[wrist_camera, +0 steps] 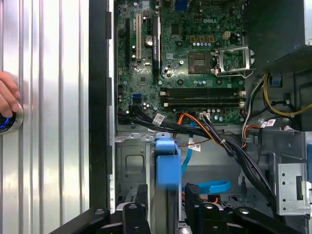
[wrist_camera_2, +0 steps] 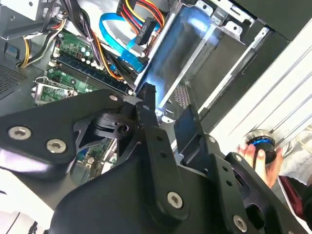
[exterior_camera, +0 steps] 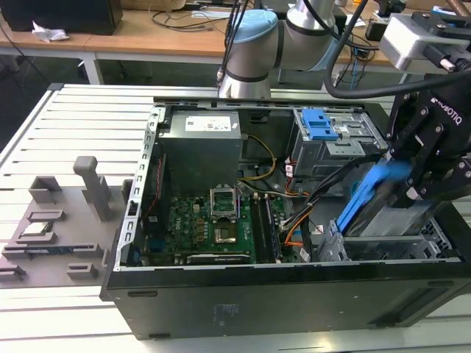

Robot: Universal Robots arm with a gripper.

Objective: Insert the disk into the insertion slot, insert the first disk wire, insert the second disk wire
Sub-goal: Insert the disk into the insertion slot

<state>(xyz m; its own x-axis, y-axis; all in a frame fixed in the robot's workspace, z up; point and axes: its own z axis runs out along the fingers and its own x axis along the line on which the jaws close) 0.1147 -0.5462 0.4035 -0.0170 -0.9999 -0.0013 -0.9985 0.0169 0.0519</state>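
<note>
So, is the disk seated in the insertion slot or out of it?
Out. In the exterior view the gripper has let go of the disk, which is sinking tilted into the insertion slot, lower end near its opening, not flat inside.

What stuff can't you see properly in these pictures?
- The disk: blurred in the exterior view, label unreadable; the gripper covers its upper end.
- The insertion slot: in the first wrist view the disk stands in front of its inside.
- The hand: its arm is cut off by the picture's edge in the first wrist view.
- The motherboard: partly behind the gripper in the second wrist view.
</note>
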